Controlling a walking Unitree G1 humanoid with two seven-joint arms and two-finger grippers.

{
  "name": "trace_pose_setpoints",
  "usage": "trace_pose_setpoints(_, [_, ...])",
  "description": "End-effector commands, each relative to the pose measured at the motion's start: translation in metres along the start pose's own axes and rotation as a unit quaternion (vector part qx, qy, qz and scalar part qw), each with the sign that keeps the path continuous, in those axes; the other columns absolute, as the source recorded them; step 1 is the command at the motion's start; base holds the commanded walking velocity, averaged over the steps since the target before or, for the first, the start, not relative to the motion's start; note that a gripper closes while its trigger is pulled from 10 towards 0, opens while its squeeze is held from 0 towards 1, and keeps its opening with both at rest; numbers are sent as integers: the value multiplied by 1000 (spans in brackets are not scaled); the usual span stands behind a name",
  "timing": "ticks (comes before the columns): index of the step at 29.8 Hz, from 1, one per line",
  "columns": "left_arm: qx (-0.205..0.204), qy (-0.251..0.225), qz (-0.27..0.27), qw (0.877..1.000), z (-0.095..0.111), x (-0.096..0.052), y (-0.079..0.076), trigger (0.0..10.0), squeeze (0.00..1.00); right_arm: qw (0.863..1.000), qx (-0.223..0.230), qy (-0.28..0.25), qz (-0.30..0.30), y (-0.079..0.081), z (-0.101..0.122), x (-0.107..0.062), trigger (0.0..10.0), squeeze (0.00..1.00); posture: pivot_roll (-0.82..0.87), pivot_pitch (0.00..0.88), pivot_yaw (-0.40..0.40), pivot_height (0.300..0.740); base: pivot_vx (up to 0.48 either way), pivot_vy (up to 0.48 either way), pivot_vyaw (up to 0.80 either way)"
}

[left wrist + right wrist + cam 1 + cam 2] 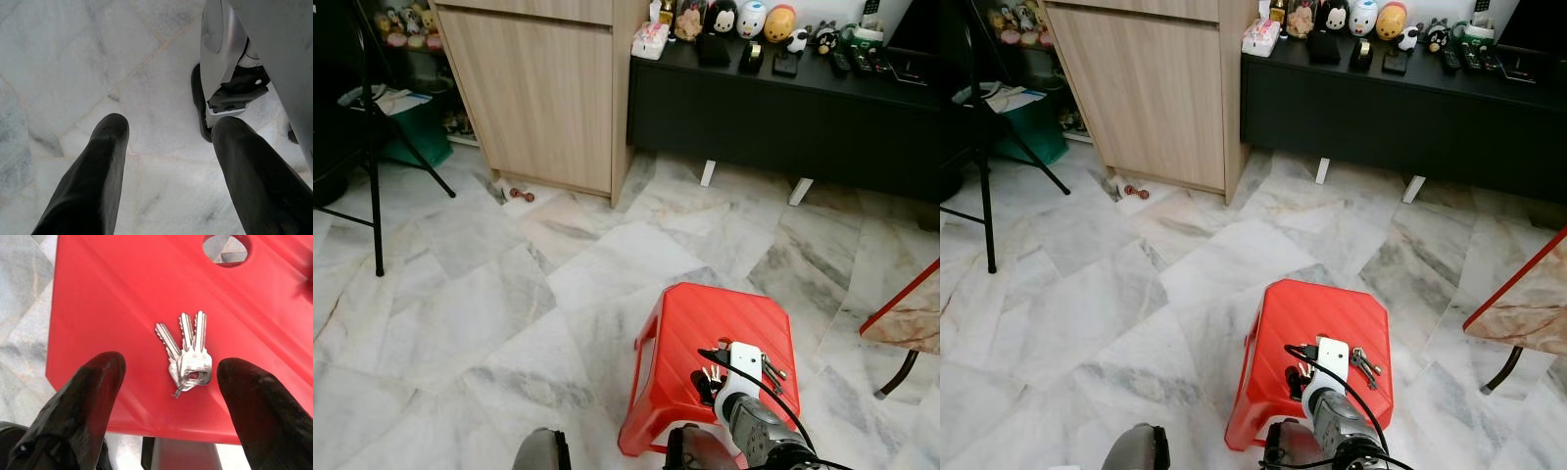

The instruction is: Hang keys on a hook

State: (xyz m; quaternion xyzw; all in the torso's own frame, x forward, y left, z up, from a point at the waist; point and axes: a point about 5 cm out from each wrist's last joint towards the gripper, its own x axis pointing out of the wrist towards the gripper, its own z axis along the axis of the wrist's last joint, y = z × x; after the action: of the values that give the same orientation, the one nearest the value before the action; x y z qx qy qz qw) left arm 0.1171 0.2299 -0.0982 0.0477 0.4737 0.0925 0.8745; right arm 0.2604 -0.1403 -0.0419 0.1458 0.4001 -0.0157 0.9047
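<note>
The bunch of keys [186,353] lay flat on the top of a red plastic stool [700,323], fanned out from their ring, near the stool's front edge and short of the round hole [225,248] in the seat. The right gripper [168,396] hovered just above them with its two black fingers spread wide, one on each side of the bunch and touching nothing; that straddling stance suited a straight descent to pinch the ring end, which pointed toward the gripper. The left gripper [168,161] hung idle beside the robot's leg, fingers parted over the marble floor [460,294], holding nothing. No hook could be made out among the wooden cabinet [538,88] and the black TV console [773,108] ahead, so the pickup looked like the step in hand.
</note>
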Motion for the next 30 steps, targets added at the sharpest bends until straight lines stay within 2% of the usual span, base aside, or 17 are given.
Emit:
trace_pose_setpoints(1, [7, 19, -10, 1000, -12, -3, -6, 10000, 0, 1000, 2, 4, -5, -3, -3, -1, 10000, 0, 74, 160, -106, 637, 0, 0, 0])
trace_pose_setpoints(14, [10, 18, -12, 1000, -22, -8, -11, 10000, 0, 1000, -2, 6, -10, -10, -2, -1, 10000, 0, 58, 202, -127, 637, 0, 0, 0])
trace_pose_setpoints(30, [7, 17, -10, 1000, -31, -12, -15, 10000, 0, 999, -40, 0, 25, -2, 4, 0, 10000, 0, 44, 235, -150, 637, 0, 0, 0])
